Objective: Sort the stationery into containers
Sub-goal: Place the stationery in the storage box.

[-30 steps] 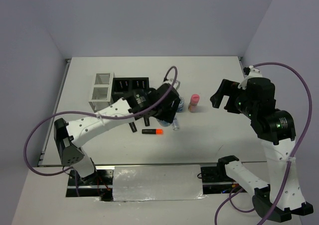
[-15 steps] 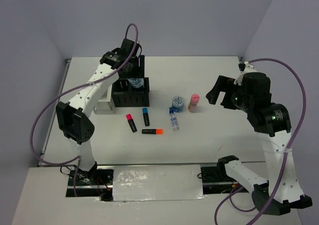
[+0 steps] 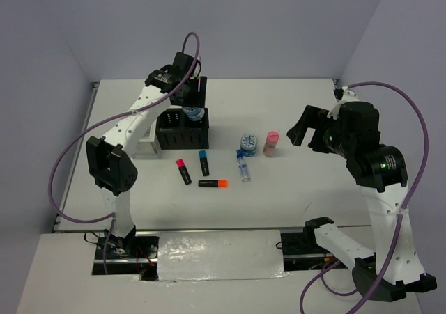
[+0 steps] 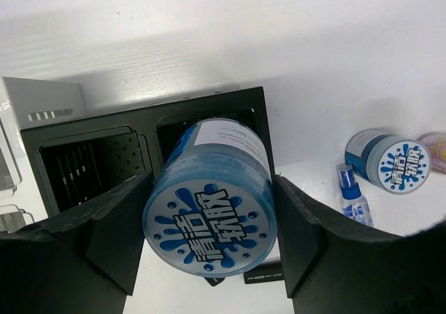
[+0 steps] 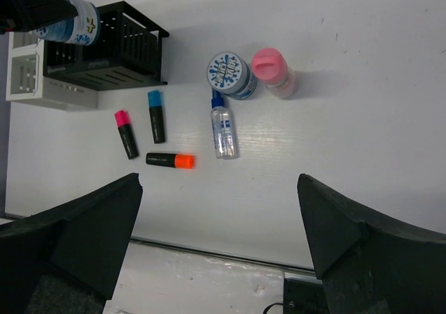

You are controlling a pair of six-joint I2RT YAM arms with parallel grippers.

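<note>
My left gripper is shut on a round blue-white jar, holding it over the right compartment of the black organizer. The white organizer stands against its left side, partly hidden by the arm. On the table lie pink-capped, blue-capped and orange-capped highlighters, a clear blue-capped bottle, a second jar and a pink stick. My right gripper hangs open above the table, right of the pink stick, with nothing in it.
The left arm arches over the table's left half down to the organizers. A metal rail runs along the near edge, with foil-covered board below it. Walls close the table at the back and both sides.
The left arm has carried a jar from the middle of the table back and left to the black organizer. The right arm has shifted only slightly.
</note>
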